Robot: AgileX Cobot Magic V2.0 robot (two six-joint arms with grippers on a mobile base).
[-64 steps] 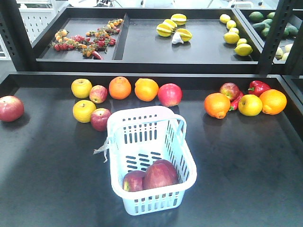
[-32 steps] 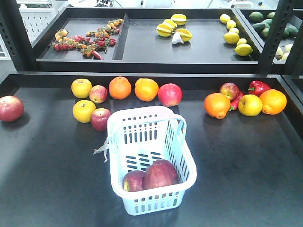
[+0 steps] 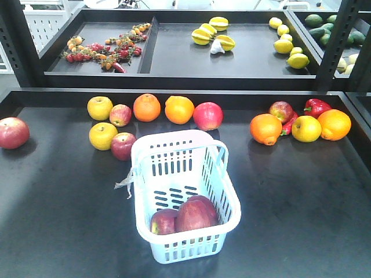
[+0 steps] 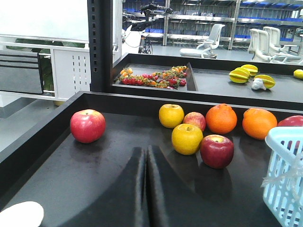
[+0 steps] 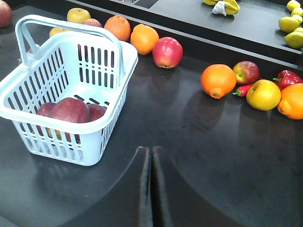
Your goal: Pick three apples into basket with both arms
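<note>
Facing your black worktop (image 3: 301, 202) before racked shelves, the basket (image 3: 223, 200) holds the apples (image 3: 196, 213) while left tool (image 4: 146, 189) and right tool (image 5: 151, 189) hover low, both clenched, empty.

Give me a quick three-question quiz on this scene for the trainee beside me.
1. True or false: the basket lies tipped on its side.
2. The lone apple at the far left is: A) touching the basket, B) apart from all other fruit, C) up on the rear shelf.
3. Fill in: the jaws of the left gripper and the right gripper are both ____.

Key: 1 false, it stands upright with dark red apples inside. 2 B. 3 shut.
</note>
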